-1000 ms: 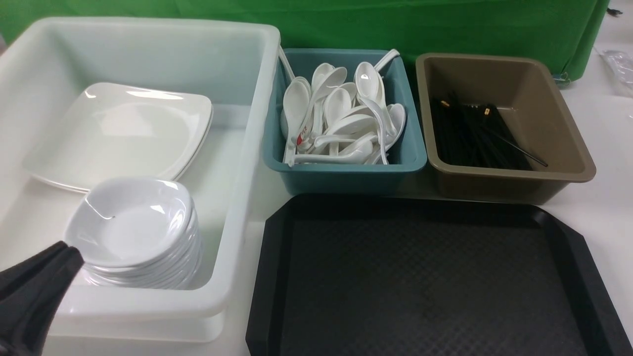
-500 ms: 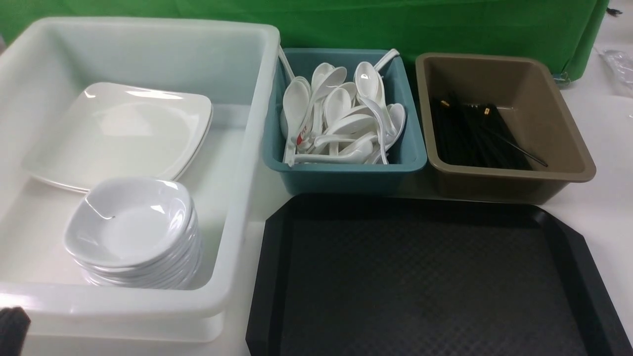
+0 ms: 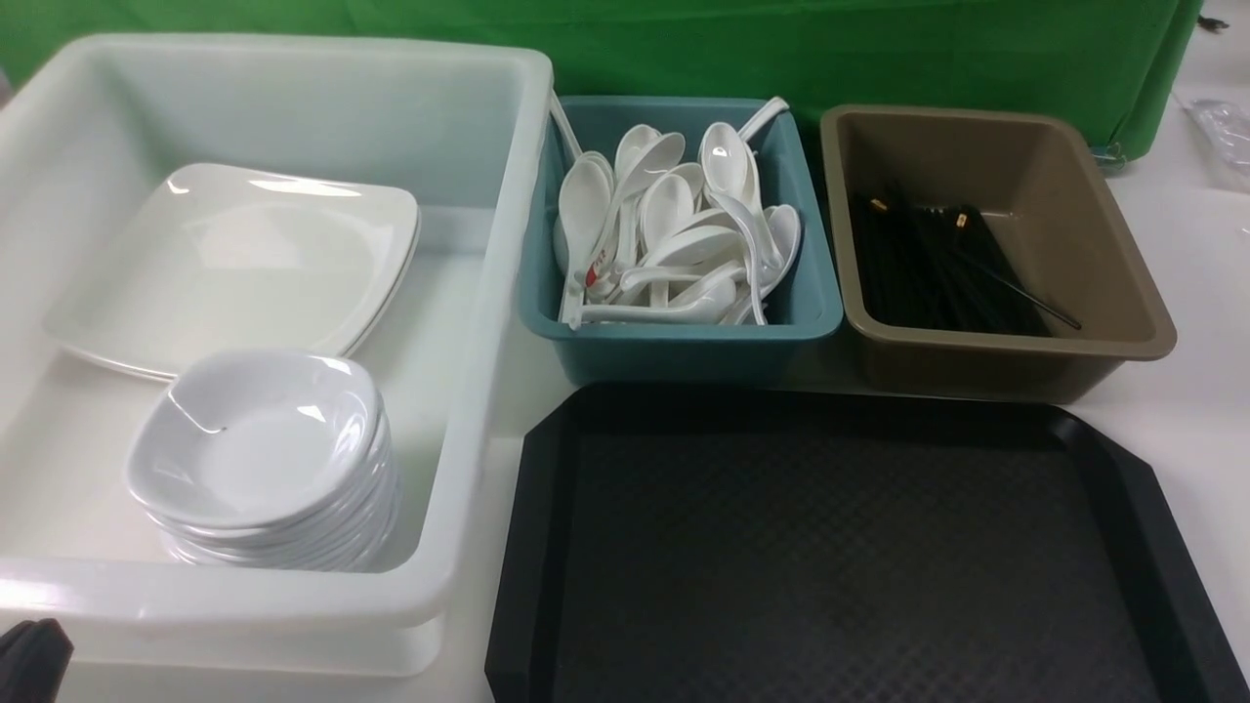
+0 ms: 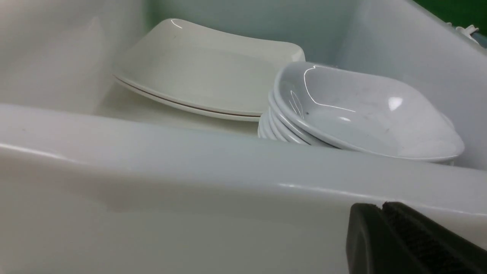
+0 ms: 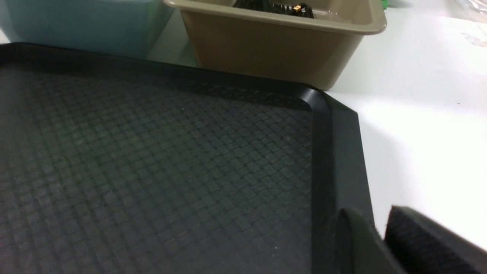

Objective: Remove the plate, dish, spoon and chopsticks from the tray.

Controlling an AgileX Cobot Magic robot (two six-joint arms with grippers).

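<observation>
Black tray (image 3: pixel 850 547) with cut-off corners lies bare on the white desk (image 3: pixel 1191 410), nearest the robot and right of centre. Left of it stands a large white tub (image 3: pixel 469 293), holding the square plate (image 3: pixel 234 264) on top of another plate toward its far side, and the small dish (image 3: pixel 254 434) topping a stack of like dishes toward its near side. Behind the tray, a teal tub (image 3: pixel 684 342) is heaped with white soup spoons (image 3: pixel 674 244), one showing a red mark on its handle; which is the task's spoon cannot be told. Beside it on the right, a brown tub (image 3: pixel 1016 351) holds a bundle of black chopsticks (image 3: pixel 937 264) with gold caps.

Only a dark tip of the left hand (image 3: pixel 29 659) shows in the front view, low by the white tub's near left corner and outside its wall, well apart from plate and dish; its pads are pressed together, holding nothing. Seen from its own wrist, the right hand (image 5: pixel 380 236) hovers over the tray's right rim, well short of the brown tub, with a narrow gap between its fingers and nothing in it.
</observation>
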